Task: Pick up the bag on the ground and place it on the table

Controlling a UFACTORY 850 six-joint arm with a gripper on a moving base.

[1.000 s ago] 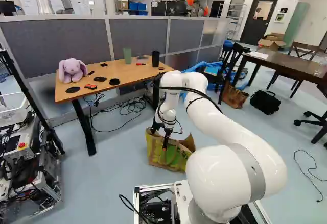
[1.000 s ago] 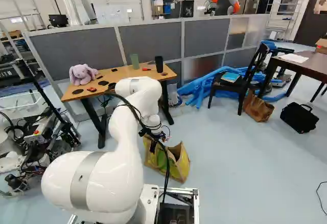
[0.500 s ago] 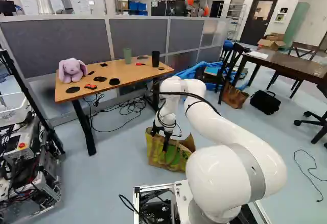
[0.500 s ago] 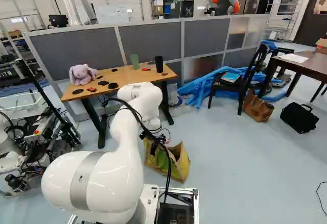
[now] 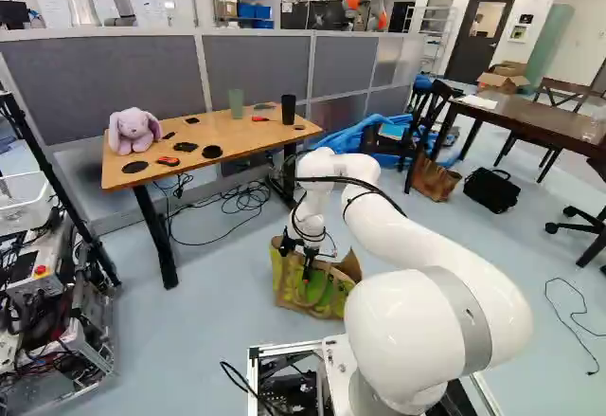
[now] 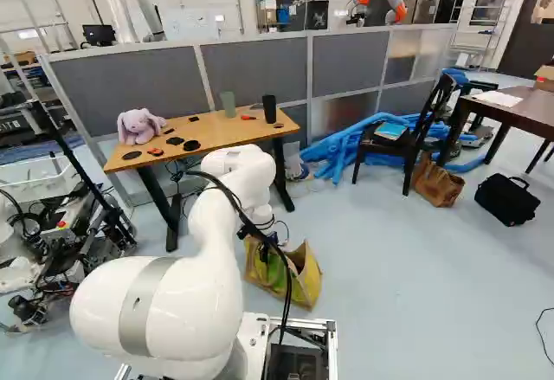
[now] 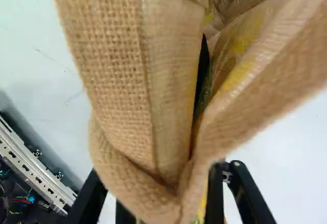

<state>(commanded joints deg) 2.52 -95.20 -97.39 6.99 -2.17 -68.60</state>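
Left base view: jaws (image 5: 306, 278) reach the floor-standing bag (image 5: 343, 295), whether pinching I can't tell; lifting and placing remain, likely toward the eleven o'clock surface (image 5: 241, 135).

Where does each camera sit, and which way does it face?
Left base view: behind the arm, to its left, facing ahead, slightly down; arm right of middle.
Right base view: same, to its right; arm left of middle.
Wrist view: on the wrist, looking along the visible end effector toward the bag.
Both base views share the table and bag.
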